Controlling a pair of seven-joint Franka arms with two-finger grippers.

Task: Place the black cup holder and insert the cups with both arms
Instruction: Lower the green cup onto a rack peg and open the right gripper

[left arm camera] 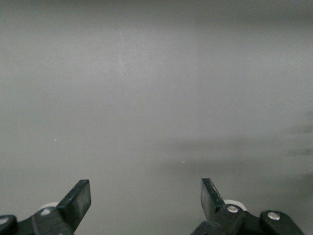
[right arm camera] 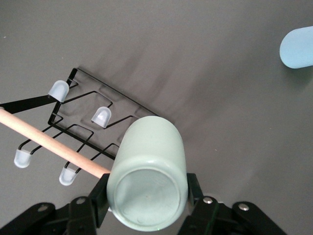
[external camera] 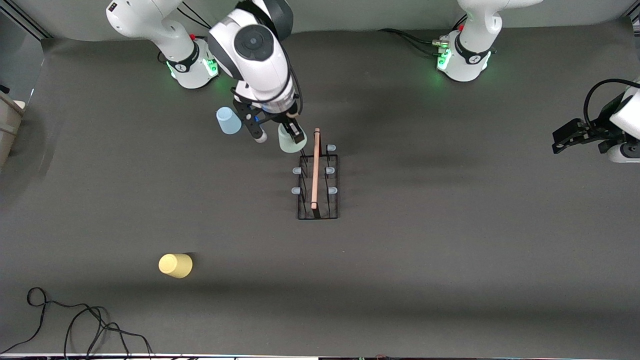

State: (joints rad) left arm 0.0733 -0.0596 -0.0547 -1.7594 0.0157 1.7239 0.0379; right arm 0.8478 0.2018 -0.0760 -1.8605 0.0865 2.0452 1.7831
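The black cup holder lies mid-table, its wooden handle running along it between pale-blue-tipped pegs. My right gripper is shut on the pale green cup. The cup hangs mouth-down over the rack's end nearest the robots' bases, beside the handle's tip, and hides the peg below it. The light blue cup stands on the table toward the right arm's base. The yellow cup lies nearer the front camera. My left gripper waits open over bare table at the left arm's end.
Loose black cables lie at the table's front edge, toward the right arm's end. A beige box stands off the table's edge at that same end. The grey mat around the rack is bare.
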